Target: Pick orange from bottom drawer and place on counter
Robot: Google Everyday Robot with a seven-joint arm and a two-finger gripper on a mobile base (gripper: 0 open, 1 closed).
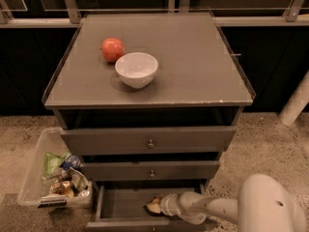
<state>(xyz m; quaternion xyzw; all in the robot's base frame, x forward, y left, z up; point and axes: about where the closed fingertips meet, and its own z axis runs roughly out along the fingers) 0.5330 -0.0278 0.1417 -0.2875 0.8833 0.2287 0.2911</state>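
The bottom drawer [120, 206] is pulled open below two closed grey drawers. My gripper [151, 206] reaches into it from the right, low over the drawer floor near its middle. A small pale yellow-orange patch, the orange [155, 209], shows right at the gripper's tip, mostly hidden by it. The grey counter [198, 62] is the cabinet's top, above the drawers.
A larger red-orange fruit [112, 49] and a white bowl [136, 69] sit on the counter's left half. A clear plastic bin [36, 175] of snack packets stands on the floor left of the cabinet. My white arm [270, 209] fills the lower right. A white post [297, 100] stands at the right.
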